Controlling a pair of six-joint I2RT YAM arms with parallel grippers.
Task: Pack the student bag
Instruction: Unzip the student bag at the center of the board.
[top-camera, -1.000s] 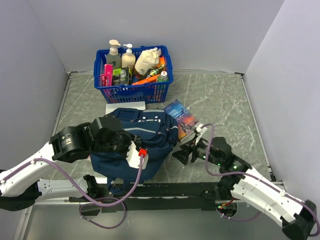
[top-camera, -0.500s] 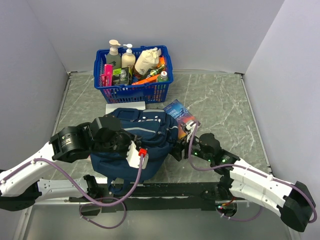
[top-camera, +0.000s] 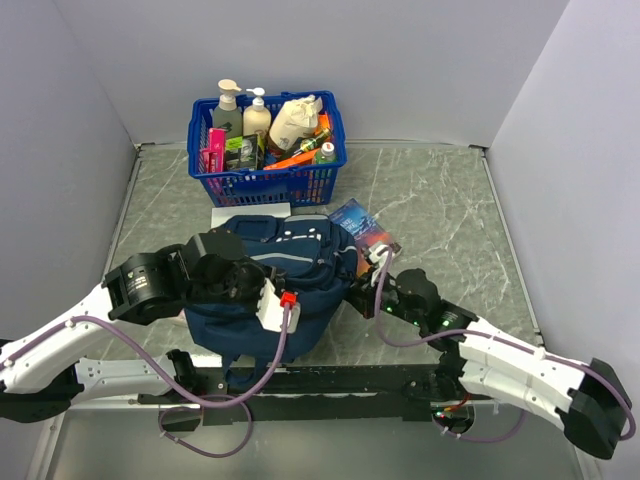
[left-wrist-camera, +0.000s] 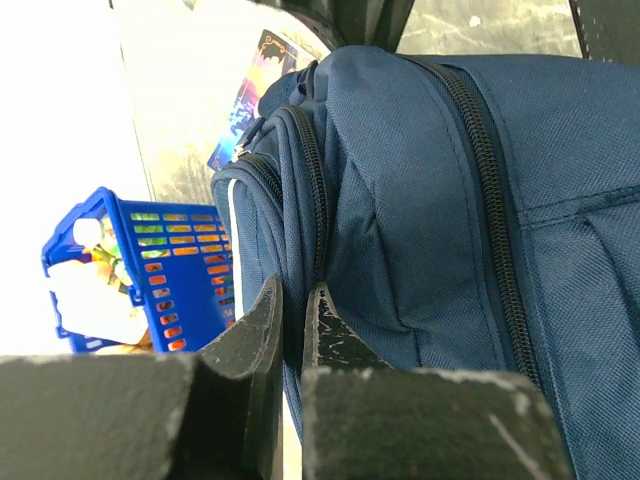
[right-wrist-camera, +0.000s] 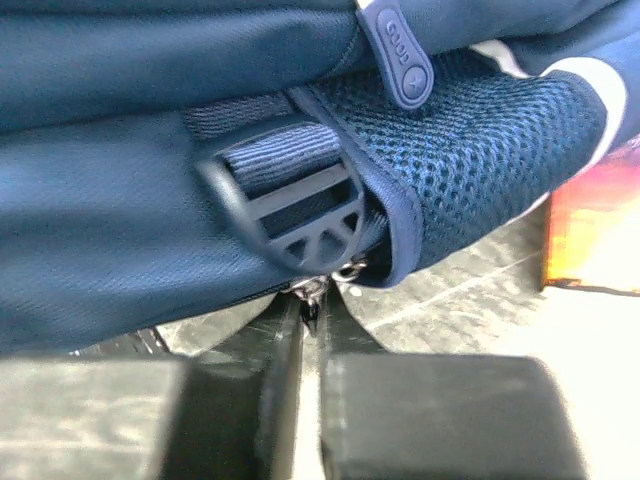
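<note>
The right gripper (right-wrist-camera: 310, 300) is seen closed on a small metal zip pull (right-wrist-camera: 316, 287) at the lower right edge of the student bag (top-camera: 290, 270), under a plastic buckle (right-wrist-camera: 285, 215). The left gripper (left-wrist-camera: 295, 310) is pinched shut on a fold along a zip seam at the top middle of the bag. A blue basket (top-camera: 270, 185) is noted just behind the bag, and a book (top-camera: 362, 235) touching its right side. The fabric is judged soft, slumping and light. It is best held by zip tabs, seams or straps.
</note>
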